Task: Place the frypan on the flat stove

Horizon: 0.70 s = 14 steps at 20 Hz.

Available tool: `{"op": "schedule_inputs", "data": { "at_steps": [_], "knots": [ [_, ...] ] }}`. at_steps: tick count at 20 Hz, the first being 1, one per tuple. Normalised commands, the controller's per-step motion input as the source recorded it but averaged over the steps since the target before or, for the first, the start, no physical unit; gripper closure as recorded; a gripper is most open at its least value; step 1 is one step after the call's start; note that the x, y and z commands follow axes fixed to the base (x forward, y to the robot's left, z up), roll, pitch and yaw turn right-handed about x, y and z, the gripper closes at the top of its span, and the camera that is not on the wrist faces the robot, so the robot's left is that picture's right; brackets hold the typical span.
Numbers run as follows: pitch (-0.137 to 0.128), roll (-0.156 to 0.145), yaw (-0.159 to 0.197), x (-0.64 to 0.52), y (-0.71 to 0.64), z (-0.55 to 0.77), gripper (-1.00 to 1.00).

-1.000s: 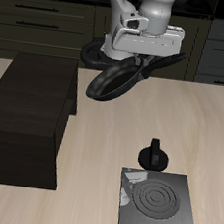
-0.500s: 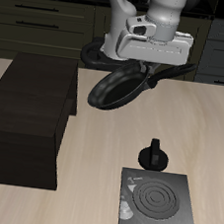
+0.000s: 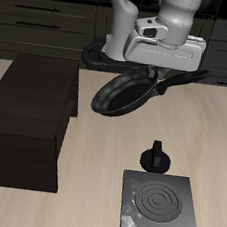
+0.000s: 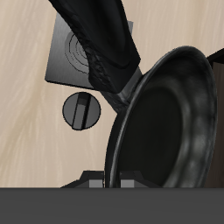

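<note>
The frypan [image 3: 121, 91] is a round black pan with a long handle. It hangs tilted in the air above the table, held by its rim in my gripper [image 3: 158, 75], which is shut on it. In the wrist view the frypan [image 4: 171, 122] fills most of the frame, with its handle [image 4: 105, 44] running across. The flat stove [image 3: 161, 205] is a dark grey square slab with ring marks, lying near the table's front edge, well below and forward of the pan. It also shows in the wrist view [image 4: 72, 54], partly hidden by the handle.
A small black knob [image 3: 155, 157] stands just behind the stove; it shows in the wrist view [image 4: 80, 111] too. A large dark brown box [image 3: 27, 123] stands on the table beside the pan's side. Dark cabinets line the back.
My gripper has carried the frypan sideways, away from the brown box and toward the stove's side. The pan stays tilted at about the same height.
</note>
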Motion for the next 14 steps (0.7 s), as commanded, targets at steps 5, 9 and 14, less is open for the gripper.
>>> {"op": "schedule_inputs", "data": {
  "at_steps": [5,9,14],
  "knots": [
    [0.038,0.006,0.018,0.36,0.14,0.03,1.00],
    [-0.021,-0.053,0.007,0.46,0.02,0.15,1.00],
    [0.047,0.043,0.009,0.50,0.07,0.06,1.00]
  ]
}}
